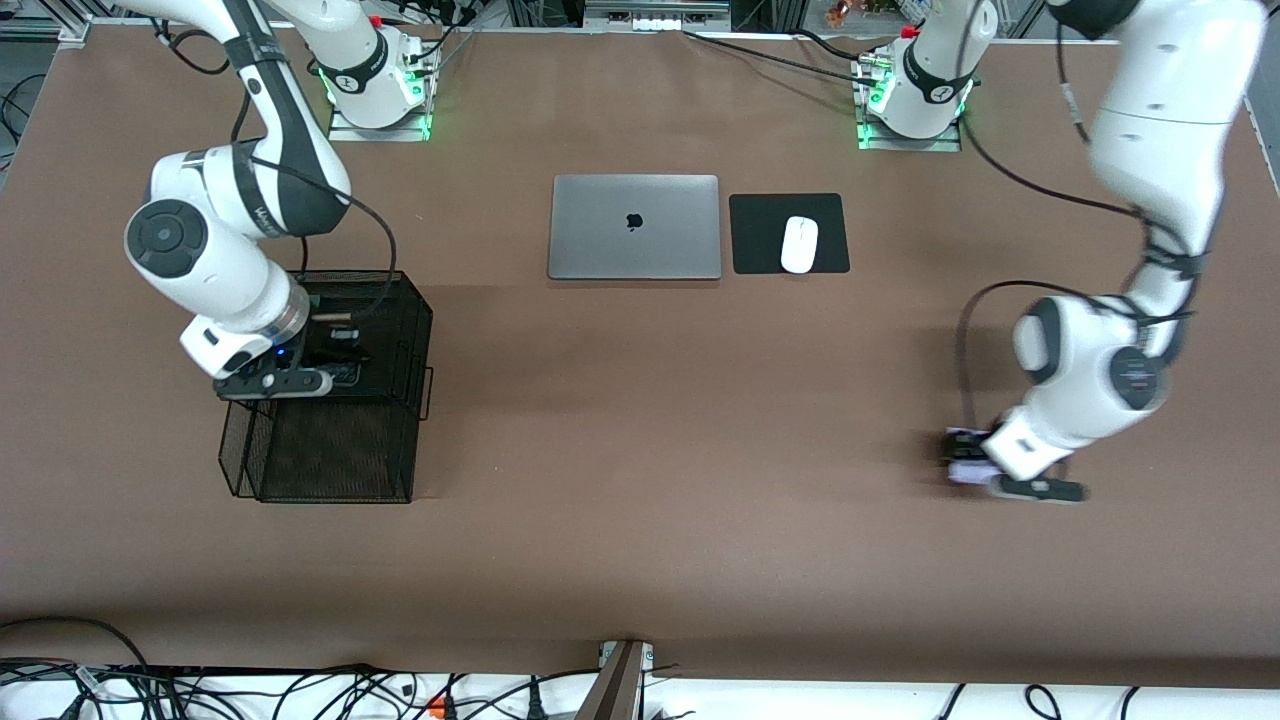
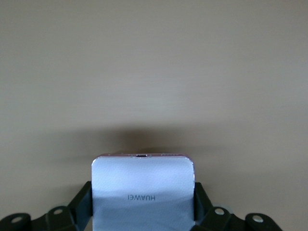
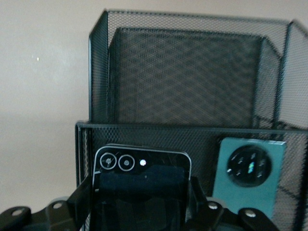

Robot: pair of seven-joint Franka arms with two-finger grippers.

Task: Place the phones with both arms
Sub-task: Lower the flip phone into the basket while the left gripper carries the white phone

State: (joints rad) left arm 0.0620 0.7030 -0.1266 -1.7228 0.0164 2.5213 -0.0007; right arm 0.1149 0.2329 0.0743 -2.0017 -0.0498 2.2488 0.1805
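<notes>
- The left gripper (image 2: 142, 211) is hovering low over bare brown table (image 1: 640, 480) at the left arm's end, its fingers (image 2: 79, 202) pinching the pale lilac-white Huawei phone (image 2: 142, 190) by its two side edges.
- The right gripper (image 3: 139, 211) is hanging over the black mesh basket (image 3: 192, 72) at the right arm's end, fingers pinching the squarish black phone (image 3: 142, 185).
- The dark-green phone (image 3: 250, 175) with its round black camera ring is standing upright inside a basket compartment, just beside the black one.
- A closed silver laptop (image 1: 635, 227) and a white mouse (image 1: 799, 244) on a black pad (image 1: 760, 235) are lying mid-table near the bases.
</notes>
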